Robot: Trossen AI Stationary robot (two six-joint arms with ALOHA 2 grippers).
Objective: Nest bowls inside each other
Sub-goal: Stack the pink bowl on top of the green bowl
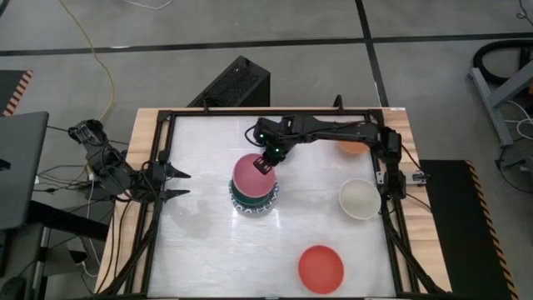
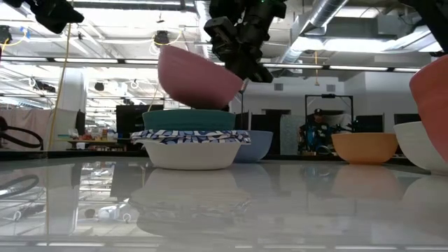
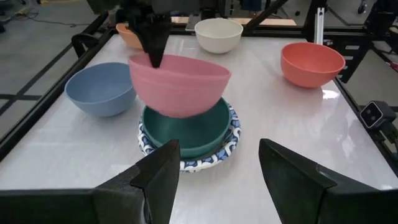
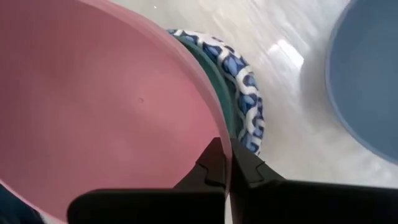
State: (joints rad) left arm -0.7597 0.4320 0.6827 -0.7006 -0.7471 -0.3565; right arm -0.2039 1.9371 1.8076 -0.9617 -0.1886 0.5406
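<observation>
Right claw: pinching the pink bowl's rim, holding it tilted above the stack.
Stack: green bowl nested in a blue-patterned bowl, mid-table.
Left claw: part open, empty, at the table's left edge.
Writing: none readable.

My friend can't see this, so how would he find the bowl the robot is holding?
Look mid-table for the stack: a green bowl inside a white bowl with a blue patterned rim. Just above it, tilted, hangs the plain pink round bowl, its rim pinched by the right gripper; no other bowl is lifted.
</observation>
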